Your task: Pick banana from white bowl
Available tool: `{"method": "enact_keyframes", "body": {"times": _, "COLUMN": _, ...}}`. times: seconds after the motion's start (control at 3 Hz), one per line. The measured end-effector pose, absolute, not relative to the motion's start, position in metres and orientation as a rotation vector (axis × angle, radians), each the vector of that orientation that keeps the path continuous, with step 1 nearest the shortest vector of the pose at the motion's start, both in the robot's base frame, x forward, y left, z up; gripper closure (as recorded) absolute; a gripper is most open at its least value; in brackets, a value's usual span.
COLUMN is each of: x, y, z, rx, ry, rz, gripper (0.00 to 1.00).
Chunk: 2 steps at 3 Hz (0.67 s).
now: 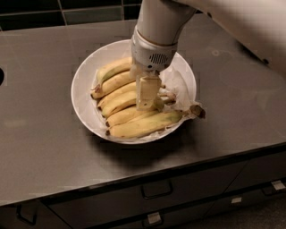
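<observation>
Camera view, the only one. White bowl (82, 89) sits on a dark counter (44, 147), between the front edge and the tiled wall (67, 9) behind. It holds about six bananas (118, 96) lying side by side on crinkled paper (179, 84), stems gathered to the right, tips pointing left; that layout leaves each fruit pressed against its neighbour, with little gap for getting around one. The frontmost banana (143, 125) lies along the near rim, its stem end poking over the edge at right. Gripper (148, 103) hangs straight down from the arm (156, 27) over the middle of the row, its tip at or on a middle banana, apparently placed to take one across its width. Cannot tell whether the jaws are open, closed or already gripping; the wrist hides the view from above. Judgement: lifting straight up looks the clearest way out, since neighbours crowd both sides and the bowl wall rises left and right. Counter around the bowl is open; drawers (156, 190) below the front edge.
</observation>
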<state>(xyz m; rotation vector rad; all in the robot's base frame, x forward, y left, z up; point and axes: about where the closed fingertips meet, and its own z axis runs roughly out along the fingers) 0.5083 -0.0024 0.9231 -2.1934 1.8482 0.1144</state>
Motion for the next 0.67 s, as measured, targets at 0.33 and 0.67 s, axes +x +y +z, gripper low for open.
{"method": "enact_keyframes", "body": {"times": 0.33, "x": 0.509, "y": -0.0018, "z": 0.9182, "rx": -2.201, "ry": 1.851, "rz": 0.118, "gripper": 0.39}}
{"method": "enact_keyframes", "body": {"times": 0.67, "x": 0.5145, "y": -0.0008, "z": 0.9089, "rx": -2.217, "ry": 1.859, "rz": 0.121, "gripper": 0.4}}
